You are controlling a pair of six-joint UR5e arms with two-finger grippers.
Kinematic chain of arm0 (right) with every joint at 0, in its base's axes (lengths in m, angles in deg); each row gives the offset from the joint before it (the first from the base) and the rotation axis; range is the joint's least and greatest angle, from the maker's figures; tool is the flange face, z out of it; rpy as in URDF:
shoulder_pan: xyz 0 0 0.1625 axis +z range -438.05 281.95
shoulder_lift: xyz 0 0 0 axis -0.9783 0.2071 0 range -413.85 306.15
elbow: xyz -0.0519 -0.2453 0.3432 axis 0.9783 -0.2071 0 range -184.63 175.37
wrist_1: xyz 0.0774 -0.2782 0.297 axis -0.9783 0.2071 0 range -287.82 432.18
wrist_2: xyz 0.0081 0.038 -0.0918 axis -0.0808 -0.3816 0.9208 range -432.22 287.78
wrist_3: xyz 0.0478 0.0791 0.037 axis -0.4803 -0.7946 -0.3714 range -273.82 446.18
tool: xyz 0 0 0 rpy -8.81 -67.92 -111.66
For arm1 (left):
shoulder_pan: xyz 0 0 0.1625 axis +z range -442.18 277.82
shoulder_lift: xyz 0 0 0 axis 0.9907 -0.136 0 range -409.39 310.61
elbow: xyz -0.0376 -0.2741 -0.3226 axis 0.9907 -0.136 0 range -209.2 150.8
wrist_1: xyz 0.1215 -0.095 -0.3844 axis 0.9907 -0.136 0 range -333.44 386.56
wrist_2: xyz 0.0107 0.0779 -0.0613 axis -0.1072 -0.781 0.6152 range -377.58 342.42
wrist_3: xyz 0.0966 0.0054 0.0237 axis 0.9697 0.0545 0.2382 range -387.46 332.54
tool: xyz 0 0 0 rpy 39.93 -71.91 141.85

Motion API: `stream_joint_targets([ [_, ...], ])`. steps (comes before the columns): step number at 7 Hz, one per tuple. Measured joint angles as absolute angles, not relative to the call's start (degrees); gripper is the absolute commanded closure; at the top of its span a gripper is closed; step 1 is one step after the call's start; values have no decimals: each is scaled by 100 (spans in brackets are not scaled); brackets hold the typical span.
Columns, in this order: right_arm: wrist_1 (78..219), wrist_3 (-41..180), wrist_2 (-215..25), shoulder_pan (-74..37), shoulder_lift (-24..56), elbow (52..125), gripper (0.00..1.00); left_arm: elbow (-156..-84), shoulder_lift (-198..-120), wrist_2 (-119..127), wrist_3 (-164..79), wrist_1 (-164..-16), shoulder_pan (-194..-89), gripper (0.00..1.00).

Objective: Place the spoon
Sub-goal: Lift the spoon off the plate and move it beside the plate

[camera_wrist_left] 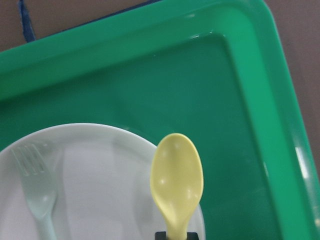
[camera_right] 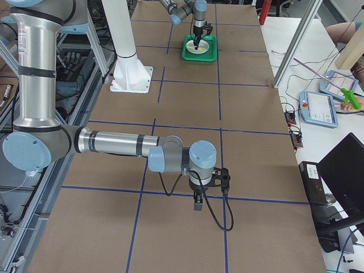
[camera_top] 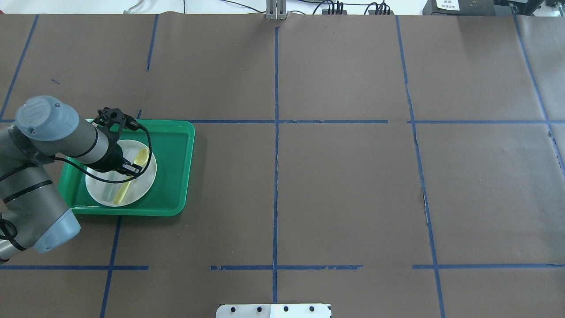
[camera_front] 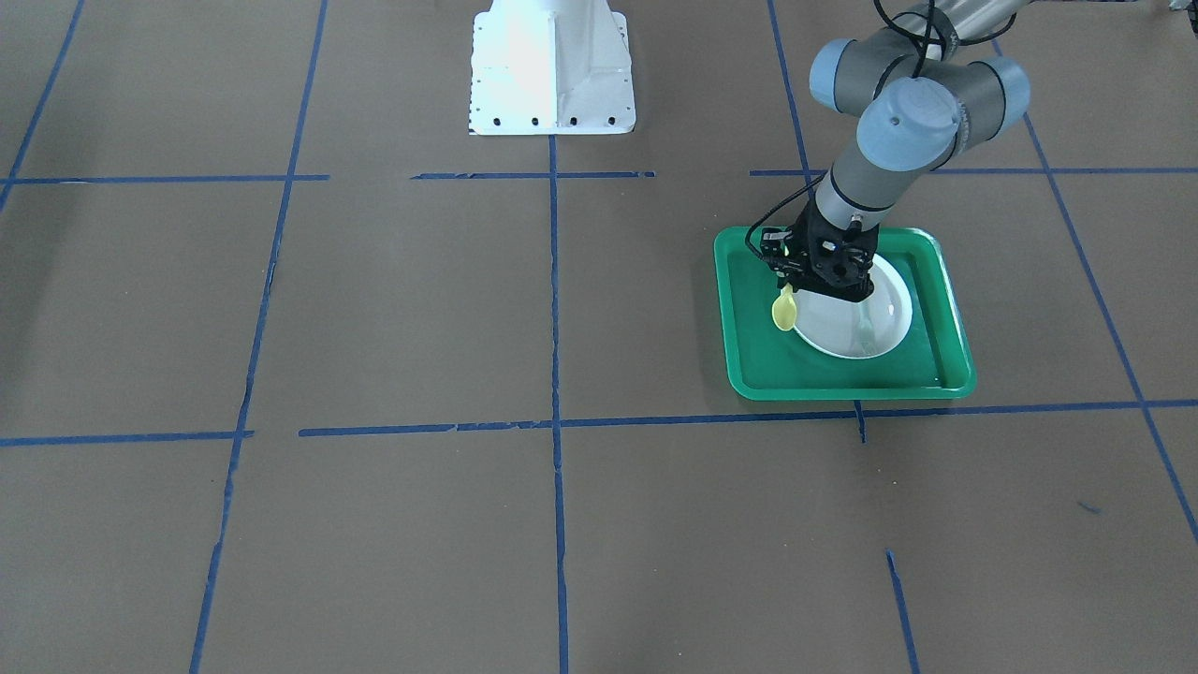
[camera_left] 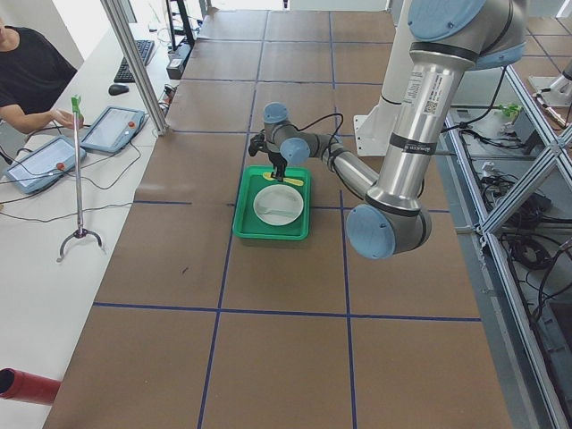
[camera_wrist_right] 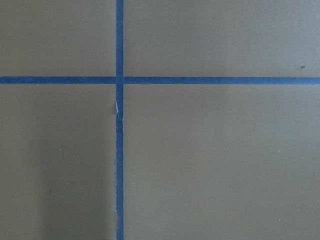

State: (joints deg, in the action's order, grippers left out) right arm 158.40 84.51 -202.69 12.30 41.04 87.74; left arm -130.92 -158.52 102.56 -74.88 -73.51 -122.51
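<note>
A yellow plastic spoon [camera_wrist_left: 177, 184] is held by its handle in my left gripper [camera_front: 797, 286], which is shut on it. The spoon's bowl [camera_front: 784, 310] sticks out past the edge of a white plate [camera_front: 875, 314] that sits in a green tray [camera_front: 749, 346]. From overhead the spoon [camera_top: 137, 160] lies slanted over the plate [camera_top: 103, 194], with the gripper [camera_top: 127, 169] above its neck. A pale translucent fork [camera_wrist_left: 36, 192] rests on the plate. My right gripper [camera_right: 197, 203] hangs over bare table far from the tray; whether it is open or shut I cannot tell.
Brown paper with blue tape lines [camera_top: 276, 176] covers the table. The white robot base [camera_front: 552, 70] stands at mid-table edge. A person [camera_left: 27, 76] sits at a side desk with tablets, and a thin stand [camera_left: 79, 179] is beside it.
</note>
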Motion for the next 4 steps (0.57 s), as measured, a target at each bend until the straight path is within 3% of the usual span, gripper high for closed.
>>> stream_joint_targets([
  [4, 15840, 8451, -20270, 1230, 4106, 8775, 0, -12496, -16229, 10285, -8151, -7341, -12098, 100],
])
